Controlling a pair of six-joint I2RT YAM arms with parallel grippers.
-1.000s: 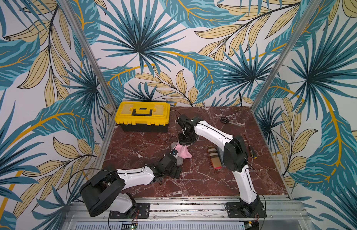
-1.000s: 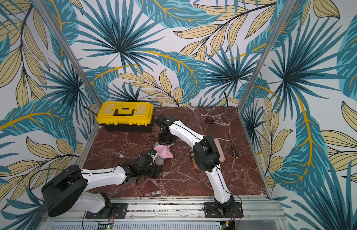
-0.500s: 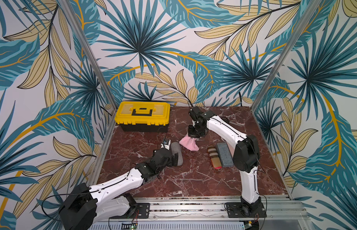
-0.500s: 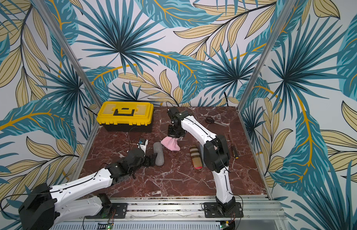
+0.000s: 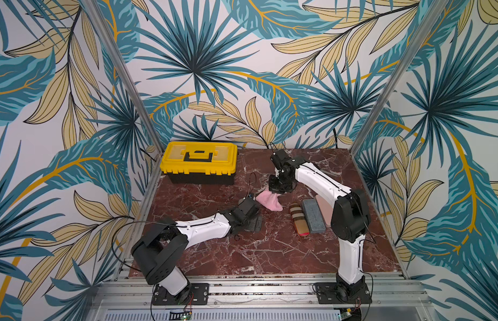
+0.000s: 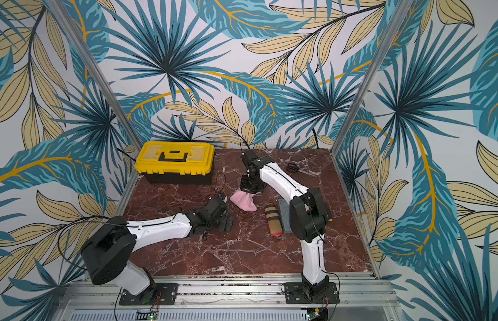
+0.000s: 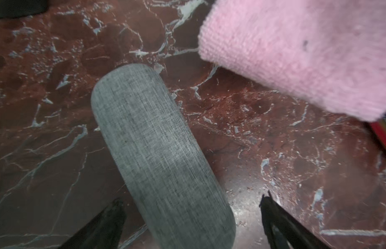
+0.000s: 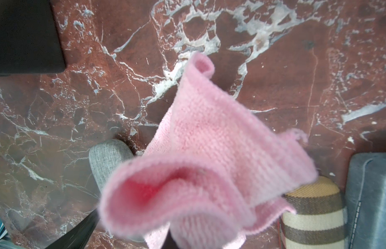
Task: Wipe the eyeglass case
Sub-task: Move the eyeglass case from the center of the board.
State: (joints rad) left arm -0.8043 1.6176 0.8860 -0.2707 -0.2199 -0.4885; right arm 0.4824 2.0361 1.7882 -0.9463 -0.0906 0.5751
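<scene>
Marble tabletop (image 5: pixel 270 250), red-brown. Yellow plastic toolbox (image 5: pixel 199 158) at its eleven o'clock. Grey fabric eyeglass case (image 7: pixel 157 151) lies flat near centre. Left gripper (image 7: pixel 192 198) is spread wide astride its end, gripping nothing. Pink knitted cloth (image 5: pixel 268 201) at case's one o'clock, pinched in the closed right gripper (image 6: pixel 249 191).

No readable text, labels or numbers
</scene>
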